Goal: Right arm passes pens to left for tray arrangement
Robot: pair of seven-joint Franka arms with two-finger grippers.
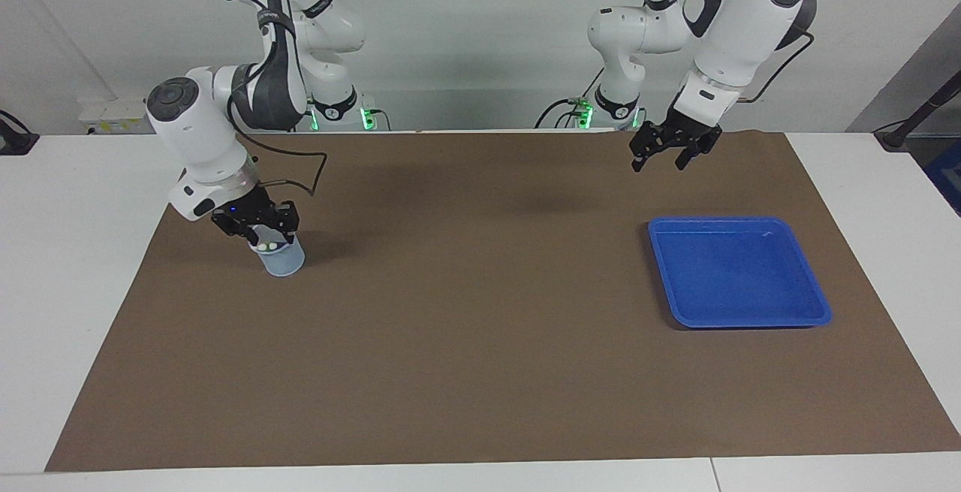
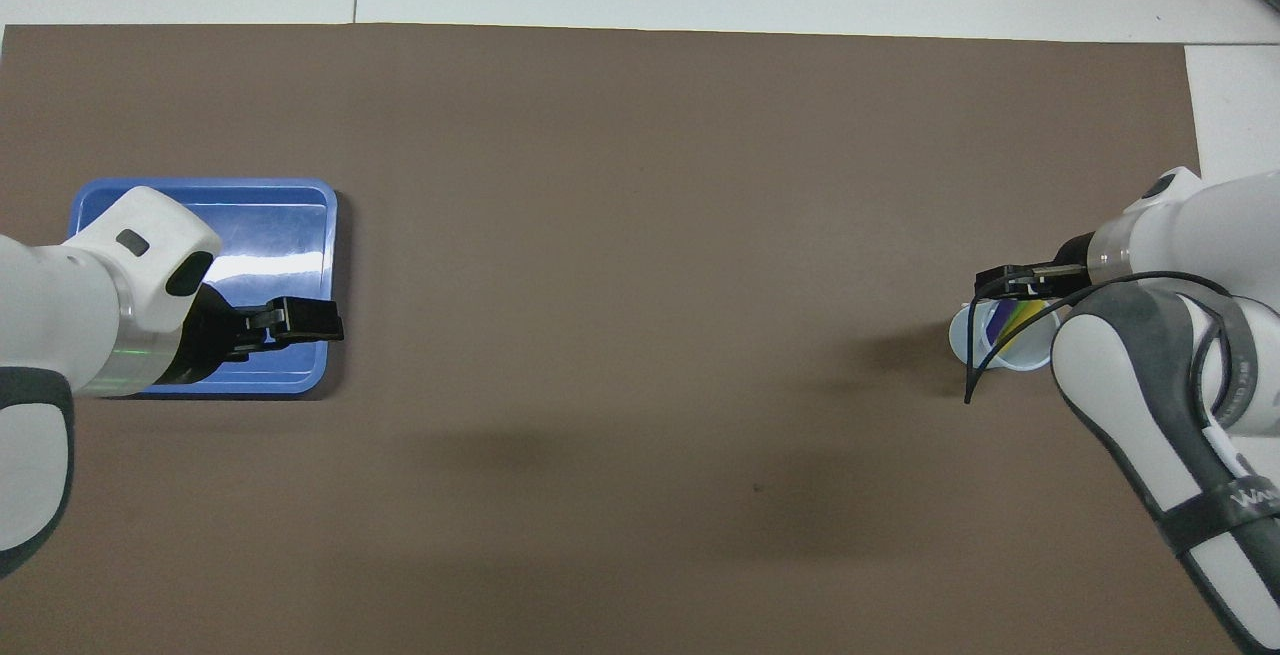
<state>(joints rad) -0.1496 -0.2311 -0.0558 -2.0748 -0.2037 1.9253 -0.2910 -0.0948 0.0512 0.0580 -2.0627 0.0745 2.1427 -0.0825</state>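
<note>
The pens stand in a small pale-blue cup near the right arm's end of the mat, pale ends up. In the overhead view a purple pen and a yellow pen show inside the cup. My right gripper hangs just over the cup's mouth, open, with no pen lifted; it also shows from above. The blue tray lies bare at the left arm's end. My left gripper is raised and open over the mat by the tray's rim.
A brown mat covers most of the white table. A thin black cable loops from the right arm past the cup.
</note>
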